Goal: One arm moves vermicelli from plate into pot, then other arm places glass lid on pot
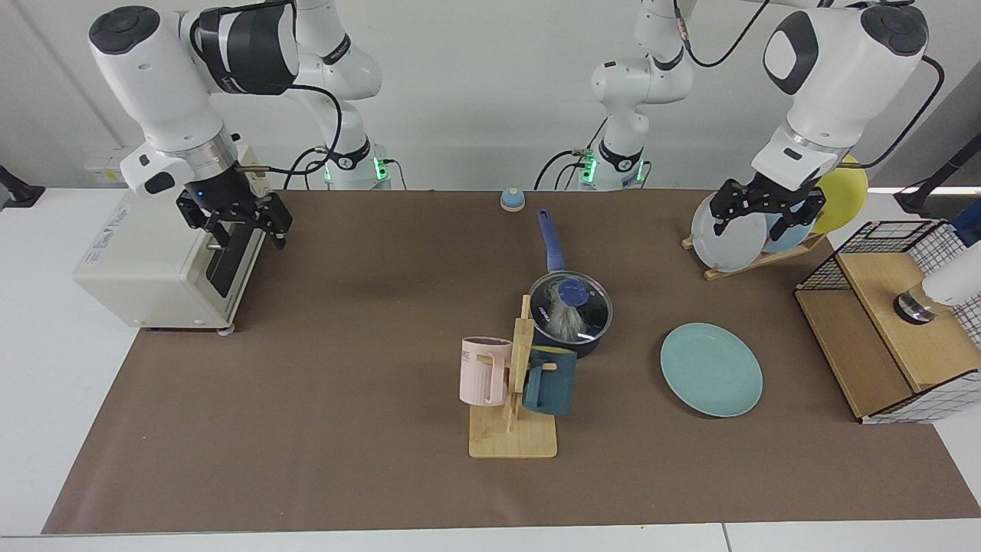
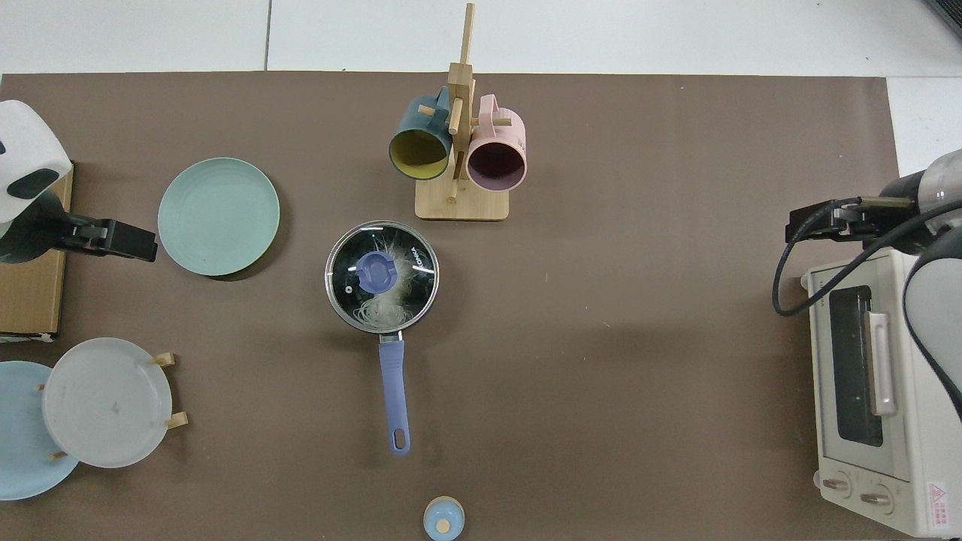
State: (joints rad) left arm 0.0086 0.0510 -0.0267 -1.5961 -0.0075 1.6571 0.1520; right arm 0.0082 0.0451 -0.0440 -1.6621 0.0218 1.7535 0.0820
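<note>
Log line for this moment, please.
vermicelli in pot | glass lid on | plate bare | left gripper, right gripper open, clear

Right gripper (image 1: pixel 235 228) raised at the far edge of the facing view's left side, fingers spread and pointing down, elbow bent high, left gripper (image 1: pixel 762 217) raised at the far right, fingers spread, pointing down, holding nothing

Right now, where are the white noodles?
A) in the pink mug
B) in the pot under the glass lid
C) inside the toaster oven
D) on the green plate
B: the vermicelli shows through the glass lid sitting on the pot, while the plate is bare.
</note>
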